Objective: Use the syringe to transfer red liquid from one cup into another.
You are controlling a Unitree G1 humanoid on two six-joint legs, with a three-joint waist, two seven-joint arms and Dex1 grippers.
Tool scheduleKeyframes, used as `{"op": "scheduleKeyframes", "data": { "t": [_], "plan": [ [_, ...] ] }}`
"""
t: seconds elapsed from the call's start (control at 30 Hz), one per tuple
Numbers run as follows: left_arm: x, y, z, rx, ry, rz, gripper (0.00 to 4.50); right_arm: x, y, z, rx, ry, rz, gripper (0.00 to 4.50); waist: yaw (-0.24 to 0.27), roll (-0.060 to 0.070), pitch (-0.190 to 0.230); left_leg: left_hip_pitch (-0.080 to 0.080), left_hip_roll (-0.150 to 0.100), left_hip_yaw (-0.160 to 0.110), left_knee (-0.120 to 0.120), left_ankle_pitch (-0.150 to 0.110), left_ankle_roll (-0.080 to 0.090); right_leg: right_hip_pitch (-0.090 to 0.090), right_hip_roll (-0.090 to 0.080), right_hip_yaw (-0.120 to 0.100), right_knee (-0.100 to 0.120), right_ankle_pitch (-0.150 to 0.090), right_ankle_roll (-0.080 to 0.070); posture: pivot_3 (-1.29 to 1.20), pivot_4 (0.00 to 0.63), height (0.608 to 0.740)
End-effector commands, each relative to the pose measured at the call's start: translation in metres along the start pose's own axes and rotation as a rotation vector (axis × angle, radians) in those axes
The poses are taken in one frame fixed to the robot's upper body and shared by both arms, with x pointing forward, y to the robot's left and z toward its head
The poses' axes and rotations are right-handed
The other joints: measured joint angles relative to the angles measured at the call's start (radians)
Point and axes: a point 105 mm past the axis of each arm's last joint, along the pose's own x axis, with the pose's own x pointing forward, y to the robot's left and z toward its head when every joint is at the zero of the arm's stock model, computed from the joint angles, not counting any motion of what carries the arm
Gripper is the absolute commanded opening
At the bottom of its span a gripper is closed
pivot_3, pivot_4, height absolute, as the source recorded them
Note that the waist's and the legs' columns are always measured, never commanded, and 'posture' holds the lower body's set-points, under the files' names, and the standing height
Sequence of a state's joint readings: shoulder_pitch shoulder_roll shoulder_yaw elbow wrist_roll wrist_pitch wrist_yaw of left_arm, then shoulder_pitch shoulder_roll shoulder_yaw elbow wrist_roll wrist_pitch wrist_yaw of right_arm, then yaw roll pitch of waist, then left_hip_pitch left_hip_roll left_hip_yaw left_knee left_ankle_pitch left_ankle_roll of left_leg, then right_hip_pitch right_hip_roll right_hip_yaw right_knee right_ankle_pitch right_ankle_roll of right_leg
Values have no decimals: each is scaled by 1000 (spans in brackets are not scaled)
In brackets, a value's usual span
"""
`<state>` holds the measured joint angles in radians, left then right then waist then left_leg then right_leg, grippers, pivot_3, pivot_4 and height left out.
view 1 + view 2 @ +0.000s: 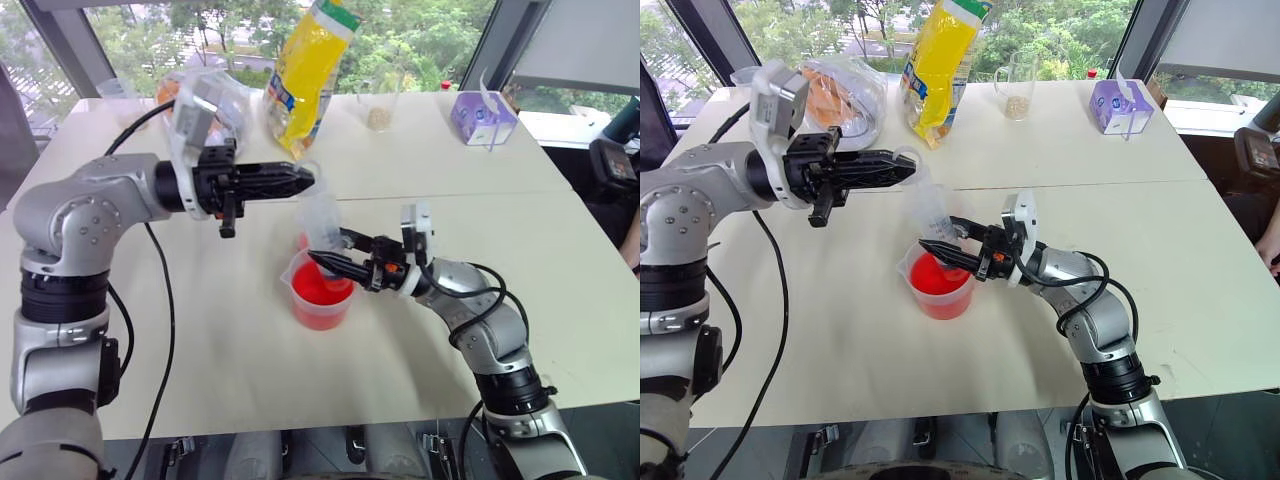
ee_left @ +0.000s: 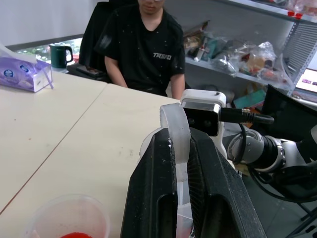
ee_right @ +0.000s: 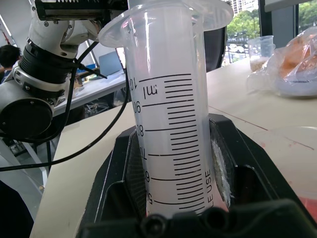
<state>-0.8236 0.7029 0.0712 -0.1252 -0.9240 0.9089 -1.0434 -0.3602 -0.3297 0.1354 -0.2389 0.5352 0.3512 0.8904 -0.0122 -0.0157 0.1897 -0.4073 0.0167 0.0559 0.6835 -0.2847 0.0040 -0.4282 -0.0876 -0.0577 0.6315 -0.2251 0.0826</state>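
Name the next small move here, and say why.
Probably the left gripper should let go of the drawn-up plunger. The right gripper holds the syringe over the beaker of red liquid, and the barrel has red liquid in its lower end.

The beaker (image 1: 940,290) is set around the middle of the table; the syringe (image 1: 932,212) is held upright above it, the small cup (image 1: 303,241) just behind.
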Motion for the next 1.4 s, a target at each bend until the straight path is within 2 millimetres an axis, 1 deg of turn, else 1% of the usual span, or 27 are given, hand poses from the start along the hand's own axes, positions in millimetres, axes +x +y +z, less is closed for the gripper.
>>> {"op": "scheduleKeyframes", "data": {
  "t": [0.03, 0.17, 0.37, 0.4, 0.43, 0.47, 0.5, 0.53, 0.57, 0.63, 0.67, 0.87, 1.0, 1.07, 1.13, 1.23, 1.3, 1.33, 1.4],
  "plan": [
    [-15, 1, 41, 167, -106, 69, 40, 1, 12, -16, 42, 64, 66, 1406, 0, 0, 0, 0, 0, 0, 0, 0, 0, 0, 0, 0, 0, 0, 0, 0, 150, 740],
    [-16, 1, 38, 163, -101, 65, 40, 2, 12, -13, 39, 59, 69, 1406, 0, 0, 0, 0, 0, 0, 0, 0, 0, 0, 0, 0, 0, 0, 0, 0, 150, 740],
    [-15, -1, 28, 107, -80, 51, 40, 6, 10, 5, 1, 18, 72, 1406, 0, 0, 0, 0, 0, 0, 0, 0, 0, 0, 0, 0, 0, 0, 0, 0, 150, 740],
    [-15, -1, 27, 98, -81, 53, 855, 7, 10, 8, -5, 11, 72, 1406, -1, 0, 0, 0, 0, 0, 0, 0, 0, 0, 0, 0, 0, 0, 0, 0, 150, 740],
    [-15, 0, 26, 91, -82, 55, 1119, 7, 10, 10, -10, 5, 73, 1406, -2, 0, 0, 0, 0, 0, 0, 0, 0, 0, 0, 0, 0, 0, 0, 0, 150, 740],
    [-16, 0, 24, 83, -78, 61, 1592, 8, 11, 16, -18, -6, 75, 1406, -2, 0, 0, 0, 0, 0, 0, 0, 0, 0, 0, 0, 0, 0, 0, 0, 150, 740],
    [-16, 1, 22, 79, -75, 67, 2180, 9, 11, 20, -25, -15, 77, 1406, -1, 0, 0, 0, 0, 0, 0, 0, 0, 0, 0, 0, 0, 0, 0, 0, 150, 740],
    [-18, 2, 19, 82, -63, 78, 2562, 10, 11, 25, -33, -25, 79, 1406, 0, 0, 0, 0, 0, 0, 0, 0, 0, 0, 0, 0, 0, 0, 0, 0, 150, 740],
    [-20, 3, 17, 91, -50, 90, 3066, 10, 11, 29, -39, -34, 80, 1406, -1, 0, 0, 0, 0, 0, 0, 0, 0, 0, 0, 0, 0, 0, 0, 0, 150, 740],
    [-23, 4, 15, 106, -36, 103, 4123, 11, 11, 32, -42, -42, 80, 1406, -1, 0, 0, 0, 0, 0, 0, 0, 0, 0, 0, 0, 0, 0, 0, 0, 150, 740],
    [-28, 7, 17, 110, -39, 124, 4448, 11, 11, 36, -43, -52, 78, 1406, 0, 0, 0, 0, 0, 0, 0, 0, 0, 0, 0, 0, 0, 0, 0, 0, 150, 740],
    [-53, 17, 22, 128, -33, 227, 4448, 14, 6, 53, -57, -104, 54, 1406, 1, 0, 0, 0, 0, 0, 0, 0, 0, 0, 0, 0, 0, 0, 0, 0, 150, 740],
    [-60, 18, 22, 135, -34, 259, 4448, 18, -3, 67, -80, -151, 29, 1406, 1, 0, 0, 0, 0, 0, 0, 0, 0, 0, 0, 0, 0, 0, 0, 0, 150, 740],
    [-61, 18, 22, 137, -38, 266, 4448, 22, -13, 78, -92, -183, 10, 1406, 0, 0, 0, 0, 0, 0, 0, 0, 0, 0, 0, 0, 0, 0, 0, 0, 150, 740],
    [-61, 18, 22, 141, -41, 270, 4448, 28, -28, 88, -106, -218, -17, 1406, 0, 0, 0, 0, 0, 0, 0, 0, 0, 0, 0, 0, 0, 0, 0, 0, 150, 740],
    [-60, 17, 23, 145, -45, 270, 4448, 37, -47, 96, -114, -251, -41, 1406, -1, 0, 0, 0, 0, 0, 0, 0, 0, 0, 0, 0, 0, 0, 0, 0, 150, 740],
    [-59, 16, 23, 149, -48, 269, 4448, 46, -59, 97, -116, -268, -57, 1406, -2, 0, 0, 0, 0, 0, 0, 0, 0, 0, 0, 0, 0, 0, 0, 0, 150, 740],
    [-59, 15, 23, 151, -50, 271, 4448, 50, -67, 96, -113, -276, -78, 1406, -2, 0, 0, 0, 0, 0, 0, 0, 0, -1, 0, 0, 0, 0, 0, 0, 150, 740],
    [-59, 15, 23, 155, -55, 274, 4448, 56, -76, 89, -116, -277, -97, 1406, -4, 0, 0, 0, 0, 0, 0, 0, 0, -1, 0, 0, 0, 0, 0, 0, 150, 740]
  ]
}}
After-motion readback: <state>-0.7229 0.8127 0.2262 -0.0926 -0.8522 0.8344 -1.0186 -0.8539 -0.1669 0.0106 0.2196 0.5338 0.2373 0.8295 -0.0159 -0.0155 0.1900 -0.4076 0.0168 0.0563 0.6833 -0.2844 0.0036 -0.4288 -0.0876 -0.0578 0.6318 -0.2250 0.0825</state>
